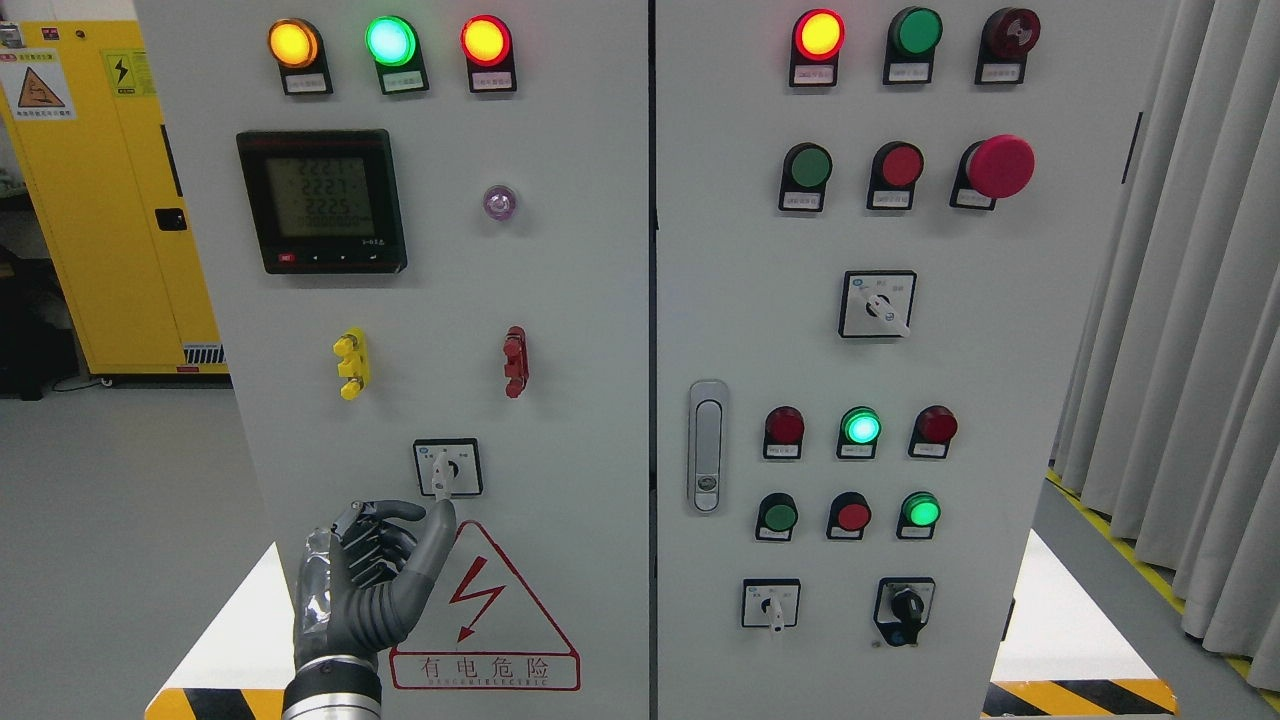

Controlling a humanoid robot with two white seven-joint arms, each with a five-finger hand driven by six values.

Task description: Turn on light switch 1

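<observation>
**Left hand poised under the rotary switch**

We take the small rotary selector switch (447,467) on the left cabinet door (560,300) to be light switch 1, though its label is too small to read, so this is our best guess. It sits directly above the red high-voltage warning triangle (484,610), and we place everything else from that triangle.

Our left hand (365,580) is at the triangle's upper left edge, with the fingers (385,525) curled loosely and holding nothing. The thumb (435,545) is raised, its tip just below the switch's white lever, close to touching; we cannot tell whether it makes contact.

To do this step well, we should bring thumb and forefinger to either side of the lever, pinch it firmly, then rotate from the wrist rather than pushing sideways, so the lever does not slip out. The right hand is out of sight.
</observation>
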